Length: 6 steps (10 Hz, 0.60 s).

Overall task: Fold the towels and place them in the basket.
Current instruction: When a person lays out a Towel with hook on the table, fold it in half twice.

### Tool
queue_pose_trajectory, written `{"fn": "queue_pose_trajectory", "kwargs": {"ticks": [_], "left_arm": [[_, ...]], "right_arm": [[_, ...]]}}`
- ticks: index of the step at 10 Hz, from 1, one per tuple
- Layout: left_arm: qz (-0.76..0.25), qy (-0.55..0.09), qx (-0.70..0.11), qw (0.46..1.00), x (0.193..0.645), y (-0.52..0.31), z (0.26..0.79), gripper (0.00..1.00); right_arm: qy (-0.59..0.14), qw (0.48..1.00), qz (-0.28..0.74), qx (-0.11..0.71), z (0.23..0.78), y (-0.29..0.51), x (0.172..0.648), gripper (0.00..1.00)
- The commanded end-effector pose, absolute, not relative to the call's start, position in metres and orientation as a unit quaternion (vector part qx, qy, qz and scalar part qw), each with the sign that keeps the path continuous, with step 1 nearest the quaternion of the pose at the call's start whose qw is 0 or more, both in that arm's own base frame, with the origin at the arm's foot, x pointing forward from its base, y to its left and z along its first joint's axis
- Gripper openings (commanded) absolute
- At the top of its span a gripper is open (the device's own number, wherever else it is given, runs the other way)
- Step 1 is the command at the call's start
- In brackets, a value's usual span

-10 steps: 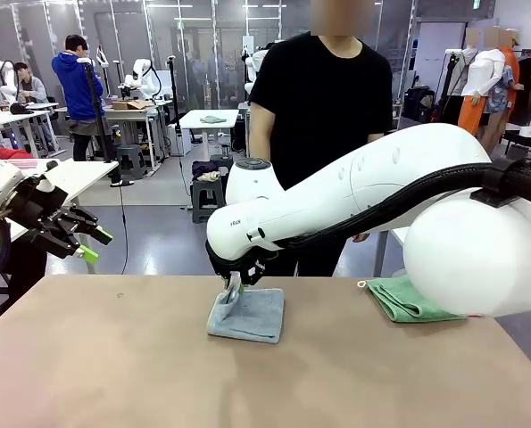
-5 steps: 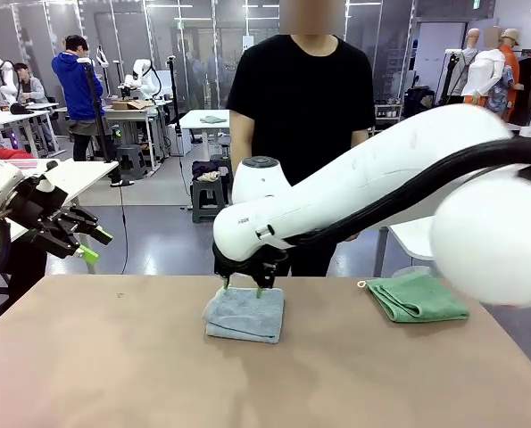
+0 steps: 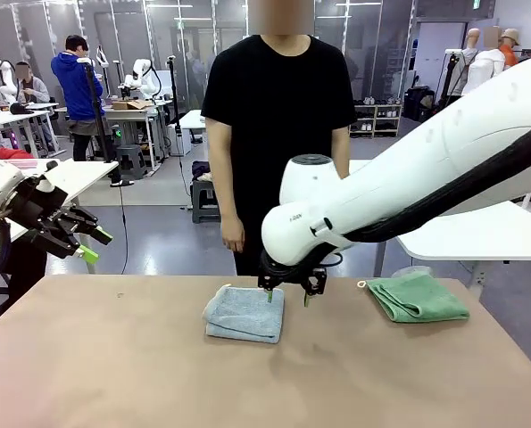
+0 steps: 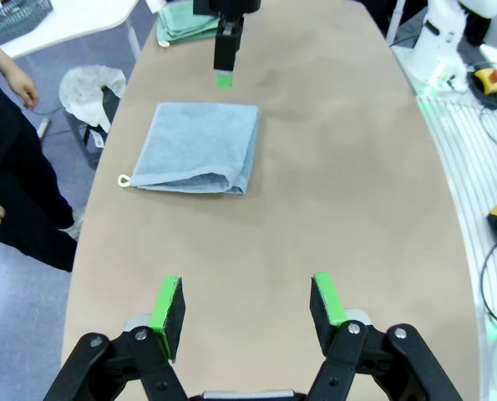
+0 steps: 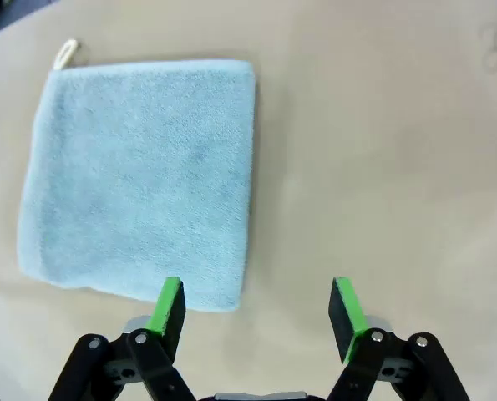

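Note:
A pale grey-blue towel [image 3: 244, 314] lies folded flat on the brown table [image 3: 113, 374], toward its far middle. My right gripper [image 3: 287, 299] hovers open just past the towel's right edge, holding nothing. In the right wrist view the towel [image 5: 139, 175] lies left of and beyond the open right gripper [image 5: 256, 309]. A folded mint green towel [image 3: 417, 297] lies at the far right. My left gripper [image 3: 91, 245] hangs open in the air off the table's left side. The left wrist view shows the left gripper [image 4: 246, 305], both towels [image 4: 194, 148] and a corner of a mesh basket [image 4: 14, 15] on a white side table.
A person in a black shirt [image 3: 278, 116] stands at the far edge, behind the grey-blue towel, hands down. A white side table [image 3: 479, 236] stands past the right corner. The near half of the brown table is bare.
My right gripper has opened, let go of the grey-blue towel and moved off to the right. The towel has settled flat. The person stepped to the left. The left arm stayed still.

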<state>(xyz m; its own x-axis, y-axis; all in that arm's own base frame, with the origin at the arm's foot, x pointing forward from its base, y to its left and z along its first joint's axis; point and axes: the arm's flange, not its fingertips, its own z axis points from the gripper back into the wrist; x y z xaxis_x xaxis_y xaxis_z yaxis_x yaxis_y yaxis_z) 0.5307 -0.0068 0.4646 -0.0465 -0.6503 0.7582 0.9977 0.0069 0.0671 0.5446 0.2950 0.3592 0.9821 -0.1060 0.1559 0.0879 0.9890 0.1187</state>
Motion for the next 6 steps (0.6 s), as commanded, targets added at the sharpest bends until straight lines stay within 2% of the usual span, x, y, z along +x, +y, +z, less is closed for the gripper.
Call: {"fn": "queue_pose_trajectory", "kwargs": {"ticks": [1,6], "left_arm": [[-0.65,-0.319,-0.271,0.634,0.5311,-0.0069,0.4649,0.76],[-0.65,-0.319,-0.271,0.634,0.5311,-0.0069,0.4649,0.76]], "right_arm": [[-0.073,0.991,-0.06,0.097,0.3567,0.2871,0.5346,0.87],[-0.067,0.991,-0.074,0.086,0.3567,0.2877,0.5387,0.87]]}}
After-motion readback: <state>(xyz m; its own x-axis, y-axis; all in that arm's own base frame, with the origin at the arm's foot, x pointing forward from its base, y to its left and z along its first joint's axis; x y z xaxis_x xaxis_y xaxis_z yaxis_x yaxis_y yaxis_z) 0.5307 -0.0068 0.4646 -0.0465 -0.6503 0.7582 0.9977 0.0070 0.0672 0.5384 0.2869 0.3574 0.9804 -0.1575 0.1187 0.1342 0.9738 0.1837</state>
